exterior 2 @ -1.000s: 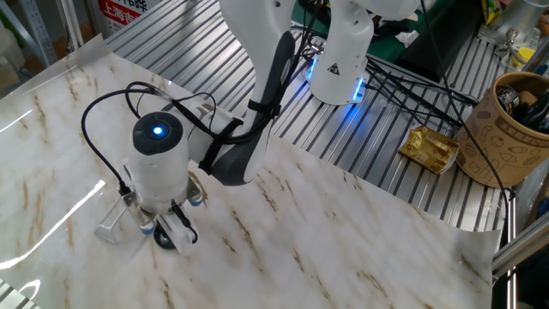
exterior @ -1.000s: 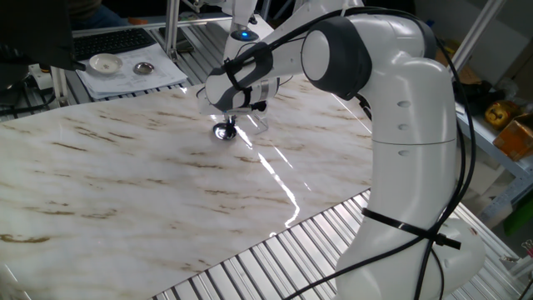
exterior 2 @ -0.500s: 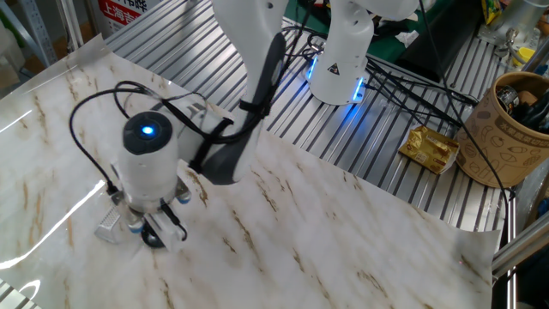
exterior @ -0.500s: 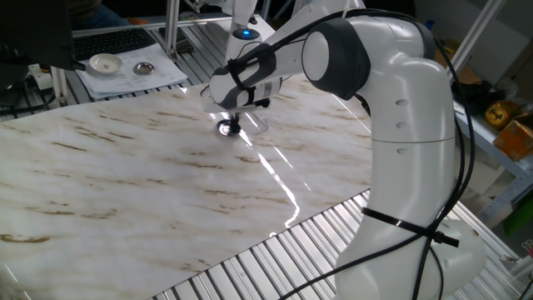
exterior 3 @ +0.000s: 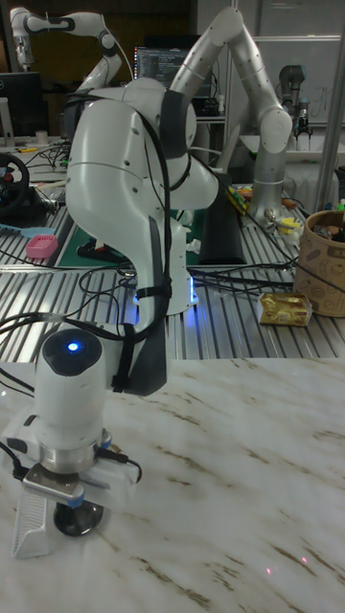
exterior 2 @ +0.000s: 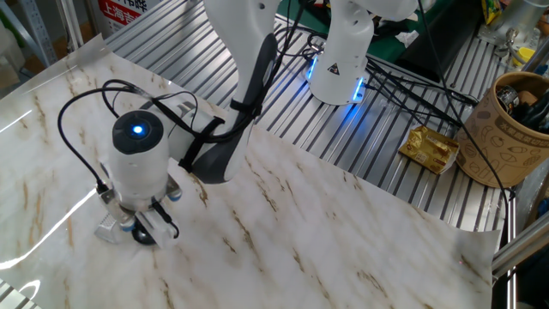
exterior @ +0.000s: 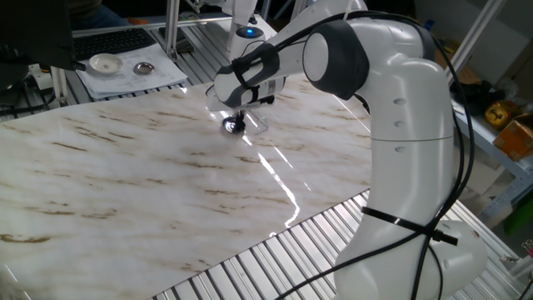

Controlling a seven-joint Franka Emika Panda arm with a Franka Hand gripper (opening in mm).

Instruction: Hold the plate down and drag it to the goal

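The plate (exterior: 232, 127) is a small shiny metal dish on the marble table, dark under the tool in the other fixed view (exterior 2: 142, 239) and the tall view (exterior 3: 77, 521). My gripper (exterior: 235, 119) (exterior 2: 146, 227) (exterior 3: 73, 500) stands straight over it, fingers together and pressing on its centre. The goal (exterior: 257, 125) is a small pale see-through holder with raised sides, standing right beside the plate. The plate's rim is still just short of the holder; the wrist hides how far.
A white dish (exterior: 105, 63) and a second metal dish (exterior: 144, 67) lie on paper at the far back left. A brown cup (exterior 2: 515, 129) and a gold packet (exterior 2: 431, 148) sit on the slatted bench by the robot base (exterior 2: 341, 60).
My gripper and the plate beneath it have slid together across the marble, up and right in one fixed view, left in the other, closing on the clear holder.
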